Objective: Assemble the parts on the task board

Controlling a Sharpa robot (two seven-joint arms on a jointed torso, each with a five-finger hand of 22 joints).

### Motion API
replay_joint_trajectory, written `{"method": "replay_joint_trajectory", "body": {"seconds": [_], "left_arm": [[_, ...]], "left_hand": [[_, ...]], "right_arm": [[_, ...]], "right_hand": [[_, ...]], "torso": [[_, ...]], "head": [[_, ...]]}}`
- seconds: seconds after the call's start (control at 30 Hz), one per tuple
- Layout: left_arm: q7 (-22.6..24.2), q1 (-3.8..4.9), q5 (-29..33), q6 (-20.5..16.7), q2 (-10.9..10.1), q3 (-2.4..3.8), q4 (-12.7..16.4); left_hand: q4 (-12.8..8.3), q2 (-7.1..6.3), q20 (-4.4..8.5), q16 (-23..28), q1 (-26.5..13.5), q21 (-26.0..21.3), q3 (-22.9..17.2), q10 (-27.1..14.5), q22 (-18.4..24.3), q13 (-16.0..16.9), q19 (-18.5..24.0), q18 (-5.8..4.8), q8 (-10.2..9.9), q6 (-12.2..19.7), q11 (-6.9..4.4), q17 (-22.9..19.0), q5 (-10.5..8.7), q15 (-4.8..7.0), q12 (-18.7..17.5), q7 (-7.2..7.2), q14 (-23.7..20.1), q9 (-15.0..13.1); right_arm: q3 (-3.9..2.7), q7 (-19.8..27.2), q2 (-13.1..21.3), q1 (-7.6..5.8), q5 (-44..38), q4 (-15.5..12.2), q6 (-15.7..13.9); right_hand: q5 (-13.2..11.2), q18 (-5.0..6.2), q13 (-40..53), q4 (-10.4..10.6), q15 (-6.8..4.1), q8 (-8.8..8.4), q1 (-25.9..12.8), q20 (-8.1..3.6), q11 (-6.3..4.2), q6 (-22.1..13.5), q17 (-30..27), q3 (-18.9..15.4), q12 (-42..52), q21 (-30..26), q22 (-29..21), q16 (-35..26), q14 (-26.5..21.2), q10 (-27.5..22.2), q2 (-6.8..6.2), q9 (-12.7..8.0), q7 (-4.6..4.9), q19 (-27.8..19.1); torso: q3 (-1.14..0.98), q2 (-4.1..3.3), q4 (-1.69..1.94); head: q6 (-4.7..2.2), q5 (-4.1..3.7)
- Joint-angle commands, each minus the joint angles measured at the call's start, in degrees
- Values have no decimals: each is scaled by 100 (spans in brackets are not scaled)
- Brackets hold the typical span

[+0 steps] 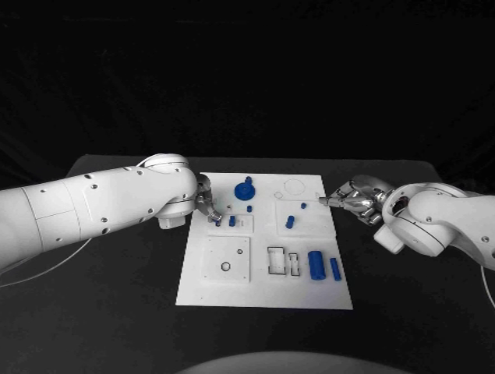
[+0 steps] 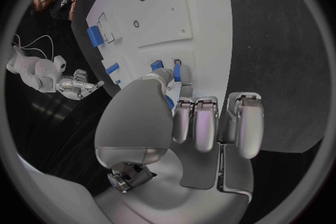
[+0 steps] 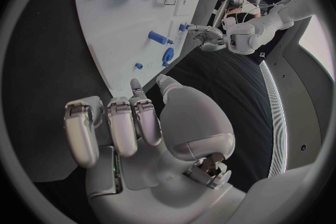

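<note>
Left hand [image 1: 206,204] sits at the left edge of the white rectangular task board [image 1: 231,288], its fingertips above the board around a short blue peg [image 1: 232,221]. From the left wrist camera the thumb and one finger reach to either side of that small blue peg [image 2: 176,71], while the other fingers are curled back toward the palm — it looks like a pinch, though I cannot tell whether the pads actually press the piece or merely flank it. Right hand [image 1: 358,199] hovers just off the board's right edge, fingers drawn in loosely with nothing between them; its wrist camera shows the fingertips [image 3: 137,88] at the board's rim, touching no part.

As for progress, I judge the assembly to be at an early stage. A round blue knob-shaped part [image 1: 245,191] stands upright near the far middle of the board, and a second short blue peg [image 1: 290,222] stands to its right, with a tiny blue stub [image 1: 305,206] beyond it. At the near right, a thick blue cylinder [image 1: 316,263] and a thinner blue rod [image 1: 335,269] lie flat and loose — beside them two rectangular slots [image 1: 284,262] remain unfilled. A black-edged round hole is in the raised white square plate at the near left. Most of the work seems still ahead.
</note>
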State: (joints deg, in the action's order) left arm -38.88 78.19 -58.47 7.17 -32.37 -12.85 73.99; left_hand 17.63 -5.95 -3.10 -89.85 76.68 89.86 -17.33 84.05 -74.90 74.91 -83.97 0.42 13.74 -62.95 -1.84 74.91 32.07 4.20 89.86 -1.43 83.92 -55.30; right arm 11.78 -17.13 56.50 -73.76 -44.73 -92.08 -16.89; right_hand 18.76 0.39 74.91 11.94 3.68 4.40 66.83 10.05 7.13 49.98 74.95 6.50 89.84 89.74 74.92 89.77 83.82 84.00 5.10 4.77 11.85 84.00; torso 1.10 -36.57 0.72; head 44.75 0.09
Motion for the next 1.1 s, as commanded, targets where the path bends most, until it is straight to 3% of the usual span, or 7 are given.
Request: {"method": "replay_joint_trajectory", "body": {"seconds": [0.03, 0.6, 1.1], "left_arm": [[146, -5, -56, 68, 21, 2, -16], [167, -16, -60, 215, 19, 2, -71], [197, -27, -19, 299, 54, 1, -99]], "left_hand": [[-102, 32, -50, -15, 44, 14, -137, 595, -1510, 1509, -603, -42, 19, 3, -24, 1509, 13, -8, 14, 28, 608, -10], [-92, 3, -49, -15, 5, 14, -127, 595, -1510, 1509, -603, -42, 20, 13, -14, 1509, -8, -11, 14, 16, 608, -20], [-90, 4, -49, -15, -2, 14, -128, 595, -1510, 1509, -603, -42, 21, 15, -12, 1509, -12, -11, 14, 15, 608, -22]], "right_arm": [[1, 23, -6, 3, -52, -6, 63], [1, 22, -20, 3, -52, 5, 68], [1, 18, -13, 3, -52, 3, 70]], "right_hand": [[34, -39, 1509, 0, 40, 16, 59, 20, 56, -53, 1505, -36, 16, 26, 1508, 23, 618, 600, 20, 8, -2, 600], [34, -39, 1509, 0, 40, 16, 59, 20, 56, -53, 1505, -36, 16, 26, 1508, 23, 618, 600, 20, 8, -2, 600], [34, -39, 1509, 0, 40, 16, 59, 20, 56, -53, 1505, -36, 16, 26, 1508, 23, 618, 600, 20, 8, -2, 600]], "torso": [[-1, 2, -5], [-2, -1, -4], [-3, -3, -6]], "head": [[13, 4], [1, 5], [41, 1]]}}
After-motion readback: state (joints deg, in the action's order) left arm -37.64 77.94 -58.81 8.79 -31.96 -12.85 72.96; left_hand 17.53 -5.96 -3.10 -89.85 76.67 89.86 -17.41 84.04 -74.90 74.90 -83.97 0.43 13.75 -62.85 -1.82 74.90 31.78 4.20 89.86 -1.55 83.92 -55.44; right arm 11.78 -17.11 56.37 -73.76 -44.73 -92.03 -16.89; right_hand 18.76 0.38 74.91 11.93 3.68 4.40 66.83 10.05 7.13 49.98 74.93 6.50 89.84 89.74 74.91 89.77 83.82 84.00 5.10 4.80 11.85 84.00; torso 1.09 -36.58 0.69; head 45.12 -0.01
